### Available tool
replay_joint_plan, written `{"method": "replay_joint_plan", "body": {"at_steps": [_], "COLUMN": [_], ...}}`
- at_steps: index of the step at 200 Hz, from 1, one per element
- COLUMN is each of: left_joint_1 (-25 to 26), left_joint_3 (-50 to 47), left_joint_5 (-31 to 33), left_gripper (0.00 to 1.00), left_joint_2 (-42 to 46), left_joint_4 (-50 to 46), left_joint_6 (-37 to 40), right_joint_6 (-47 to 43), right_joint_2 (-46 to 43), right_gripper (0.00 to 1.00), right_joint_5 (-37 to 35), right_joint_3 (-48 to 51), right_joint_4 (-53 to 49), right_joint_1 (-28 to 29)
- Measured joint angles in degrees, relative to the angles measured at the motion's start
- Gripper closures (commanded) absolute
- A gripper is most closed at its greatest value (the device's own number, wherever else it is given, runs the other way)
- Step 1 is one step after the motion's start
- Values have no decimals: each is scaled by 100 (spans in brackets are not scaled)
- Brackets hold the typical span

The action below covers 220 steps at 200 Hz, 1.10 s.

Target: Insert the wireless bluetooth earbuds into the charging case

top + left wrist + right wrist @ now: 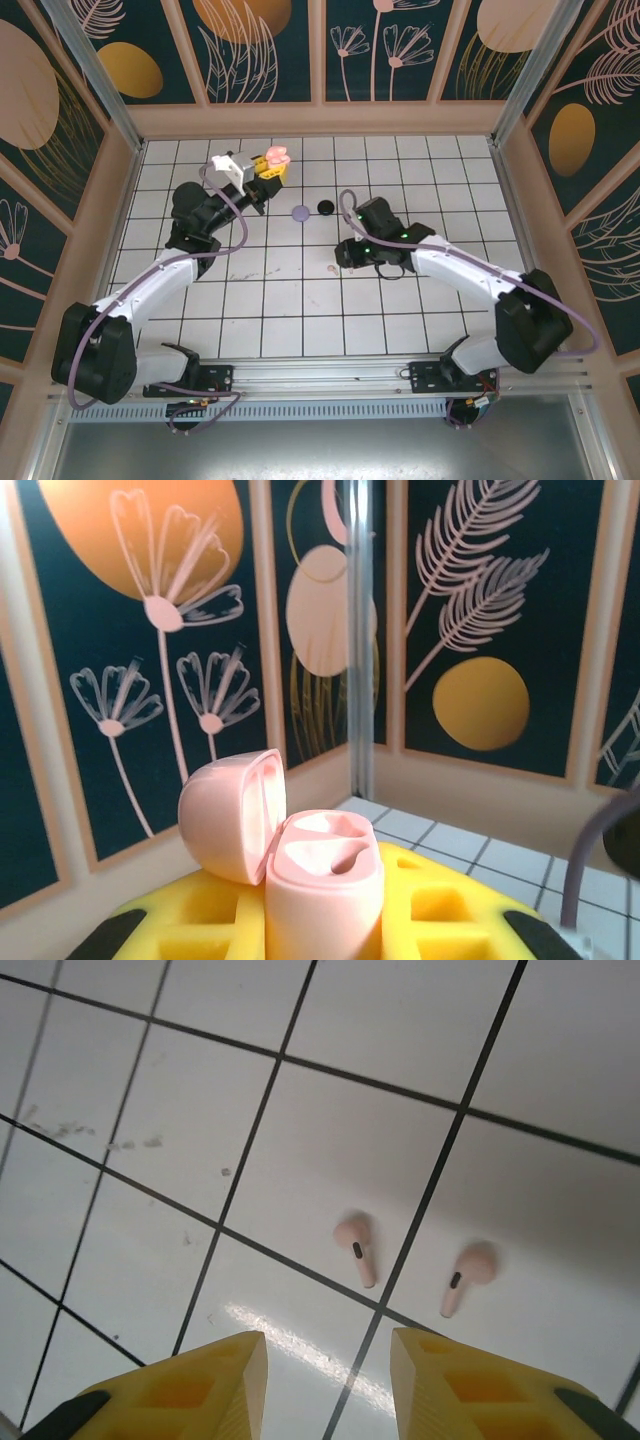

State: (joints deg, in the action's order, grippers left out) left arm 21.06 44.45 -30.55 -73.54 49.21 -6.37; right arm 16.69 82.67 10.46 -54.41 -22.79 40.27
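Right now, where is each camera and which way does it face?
Top: above and behind the robot, looking down on the table; both arms show, left gripper holding a pink case.
Left wrist: faces the wall panels; its yellow fingers clamp the open case.
Right wrist: looks down at two pink earbuds; its fingers stand apart.
Shared: top and left wrist show the case.

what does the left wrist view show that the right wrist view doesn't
Left wrist: a pink case with its lid open, gripped in the left end effector. Its wells look empty, and flowered wall panels stand behind. Right wrist: two pink earbuds lying either side of a grid line, below the open right end effector. Both: yellow fingers and white tiles.
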Motion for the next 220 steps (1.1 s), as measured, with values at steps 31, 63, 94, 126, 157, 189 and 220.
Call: {"method": "replay_joint_plan", "body": {"at_steps": [31,63,94,126,157,189,220], "left_joint_1": [0,0,0,0,4,4,7], "left_joint_3": [-396,-813,-879,-879,-879,-879,-879], "left_joint_5": [334,535,573,557,533,527,509], "left_gripper": [100,100,100,100,100,100,100], "left_joint_2": [175,258,269,317,321,321,321], "left_joint_4": [855,1733,2129,2245,2243,2221,2184], "left_joint_6": [-264,-592,-822,-901,-901,-898,-898], "right_joint_6": [83,85,72,22,-7,-48,-131], "right_joint_2": [706,1285,1759,2181,2376,2514,2603], "right_gripper": [60,59,59,59,58,58,59], "right_joint_5": [-254,-514,-761,-968,-1110,-1182,-1196], "right_joint_3": [-308,-741,-1088,-1322,-1410,-1499,-1510], "right_joint_4": [-59,-201,-376,-525,-647,-721,-728], "right_joint_1": [245,446,595,691,710,710,717]}}
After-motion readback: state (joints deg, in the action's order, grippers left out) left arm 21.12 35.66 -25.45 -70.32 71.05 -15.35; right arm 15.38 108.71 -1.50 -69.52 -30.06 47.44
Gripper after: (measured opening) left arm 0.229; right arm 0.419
